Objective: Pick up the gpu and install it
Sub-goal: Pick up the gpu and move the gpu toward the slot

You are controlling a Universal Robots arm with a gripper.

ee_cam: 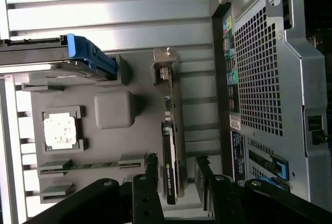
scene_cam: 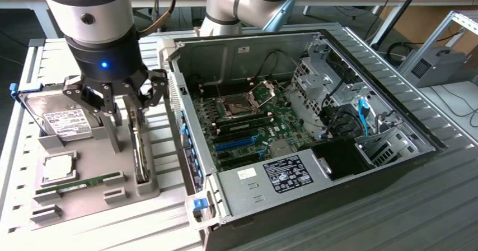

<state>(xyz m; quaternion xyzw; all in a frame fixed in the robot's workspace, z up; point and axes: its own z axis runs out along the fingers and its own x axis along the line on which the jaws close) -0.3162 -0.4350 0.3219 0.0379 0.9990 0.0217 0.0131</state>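
**A:** Where is the graphics card [ee_cam: 170, 130]?

**B:** It stands on edge in its slot of the grey tray [scene_cam: 89, 203], which sits on the slatted surface [ee_cam: 104, 11] just beside the open computer case [scene_cam: 224, 55]. Its silver bracket [ee_cam: 165, 68] is at the end of the tray where the hard drive [scene_cam: 64, 122] lies. The processor chip [scene_cam: 57, 168] and the memory stick [scene_cam: 78, 184] share the tray, on the side away from the case.

**A:** And our end effector [ee_cam: 176, 160]?

**B:** It is spread and holds nothing. It hangs over the tray, and in the wrist view its fingers [ee_cam: 151, 180] frame the card, one to each face, with a gap showing on both sides. We cannot tell whether the tips are level with the card's top edge or above it.

**A:** So we judge this to be lining up for the grasp. How do we do it well?

**B:** We centre the card in the gap so both sides meet it together; an early touch on one side would likely tip it in its slot. We also keep the closing line square to the card's faces and go in straight along them.

**A:** Any risk?

**B:** The case wall is near the finger on that side, so we have little room to drift. A shallow pinch on so thin a card could slip.
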